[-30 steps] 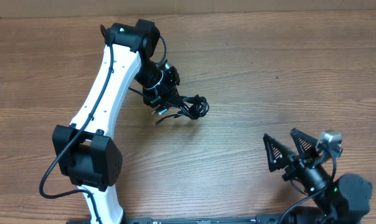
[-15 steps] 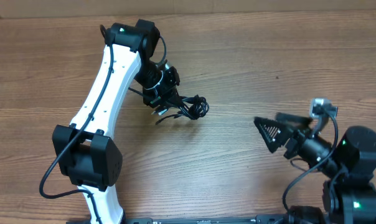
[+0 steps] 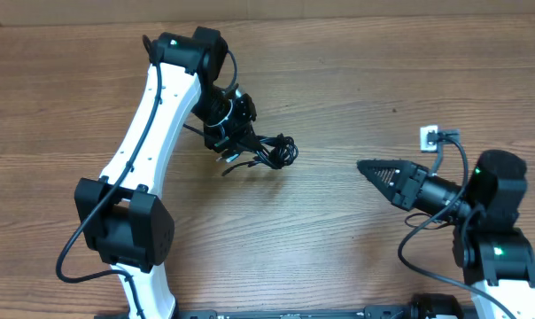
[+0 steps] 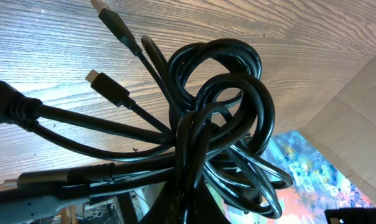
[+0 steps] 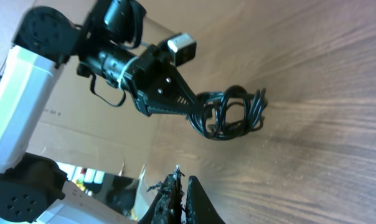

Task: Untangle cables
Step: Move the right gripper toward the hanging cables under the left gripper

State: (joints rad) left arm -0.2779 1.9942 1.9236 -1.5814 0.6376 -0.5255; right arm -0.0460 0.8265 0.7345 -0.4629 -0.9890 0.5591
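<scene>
The left gripper [image 3: 235, 144] is clamped on the cables [image 3: 269, 151]. It pinches one edge of the knot, so the loops fan out past its fingers. Its wrist view shows several coils wound through each other, with two plugs [image 4: 110, 87] sticking out free beside them. Whether the knot rests on the table [image 3: 338, 80] or hangs just above it cannot be told.

The right gripper [image 3: 367, 167] has its fingers pressed together and holds nothing. It sits well apart from the knot, on the side away from the left gripper, with its tip aimed at the loops.

The step in hand looks like anchoring: one arm holds the knot while no strand has yet been drawn out. The next move likely calls for the right jaws to spread, reach the knot's far side, take a free plug or outer loop, and pull it away from the held edge.
</scene>
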